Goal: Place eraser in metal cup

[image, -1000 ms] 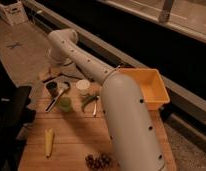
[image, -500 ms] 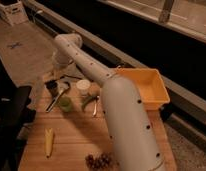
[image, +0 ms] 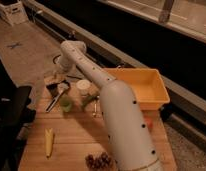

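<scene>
My white arm (image: 96, 80) reaches from the near right across the wooden table (image: 76, 135) to its far left corner. The gripper (image: 59, 81) hangs below the wrist, just above and beside a small dark-grey metal cup (image: 52, 89) at the table's far left. The eraser does not show; it may be hidden at the gripper.
A light green cup (image: 66, 104) and a white round container (image: 83, 87) stand near the metal cup. A long utensil (image: 55, 101) lies to the left of the green cup. A yellow bin (image: 143, 87) sits at the right, a yellow banana-like item (image: 48, 142) at the near left, and a dark cluster (image: 98, 161) at the front edge.
The arm's elbow has shifted slightly left and down, and the gripper has dropped a little toward the metal cup.
</scene>
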